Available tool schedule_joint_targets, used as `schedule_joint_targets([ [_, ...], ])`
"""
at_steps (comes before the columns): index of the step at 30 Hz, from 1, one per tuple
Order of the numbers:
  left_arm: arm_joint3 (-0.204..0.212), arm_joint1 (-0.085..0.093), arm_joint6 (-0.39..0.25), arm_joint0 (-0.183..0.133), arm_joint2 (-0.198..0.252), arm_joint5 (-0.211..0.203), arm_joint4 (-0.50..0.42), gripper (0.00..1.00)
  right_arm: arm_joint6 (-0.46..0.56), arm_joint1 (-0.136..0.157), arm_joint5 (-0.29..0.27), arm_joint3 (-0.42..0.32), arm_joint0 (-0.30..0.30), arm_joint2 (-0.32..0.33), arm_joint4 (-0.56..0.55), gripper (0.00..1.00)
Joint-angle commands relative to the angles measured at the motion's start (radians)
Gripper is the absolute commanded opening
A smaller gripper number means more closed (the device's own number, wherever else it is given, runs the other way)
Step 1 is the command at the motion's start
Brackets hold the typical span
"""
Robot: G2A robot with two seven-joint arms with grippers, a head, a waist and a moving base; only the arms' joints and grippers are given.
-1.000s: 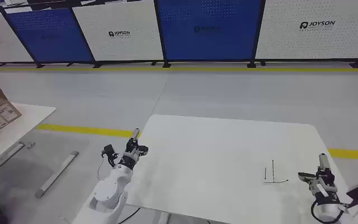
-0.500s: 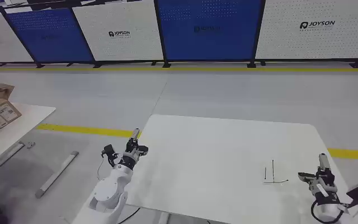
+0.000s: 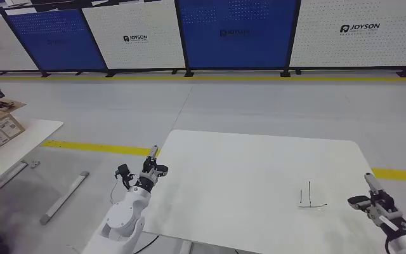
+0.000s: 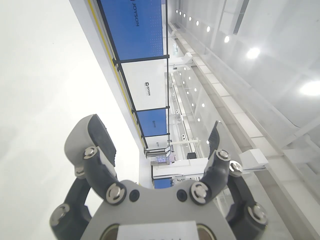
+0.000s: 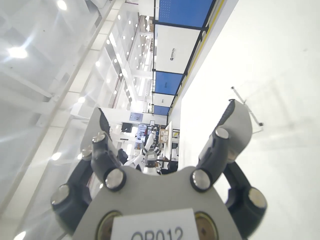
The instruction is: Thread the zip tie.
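Note:
Thin black zip ties lie flat on the white table near its right front corner, two strips pointing away from me and one lying across. My right gripper hangs at the table's right edge just beyond them, open and holding nothing. The right wrist view has the open gripper with a zip tie on the table past one fingertip. My left gripper stays at the table's left edge, far from the ties. It is open and holds nothing.
A second white table with a cardboard box stands off to the left. A grey bar lies on the floor between the tables. Blue and white panels close off the back.
My right gripper has risen a little and turned. The left arm and the ties have not moved.

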Motion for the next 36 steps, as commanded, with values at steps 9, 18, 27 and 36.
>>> schedule_joint_targets([
  [9, 0.000, 0.000, 0.000, 0.000, 0.000, 0.000, 0.000, 1.00, 0.000, 0.000, -0.002, -0.001, -0.001, -0.002, 0.005, 1.00],
  [18, 0.000, 0.000, 0.000, 0.000, 0.000, 0.000, 0.000, 1.00, 0.276, 0.020, -0.037, 0.067, 0.060, 0.056, 0.045, 1.00],
  [27, 0.000, 0.000, 0.000, 0.000, 0.000, 0.000, 0.000, 1.00, 0.687, 0.070, -0.016, 0.165, 0.220, 0.057, -0.101, 1.00],
  [36, 0.000, 0.000, 0.000, 0.000, 0.000, 0.000, 0.000, 1.00, 0.725, 0.079, 0.008, 0.218, 0.280, 0.018, -0.133, 1.00],
])
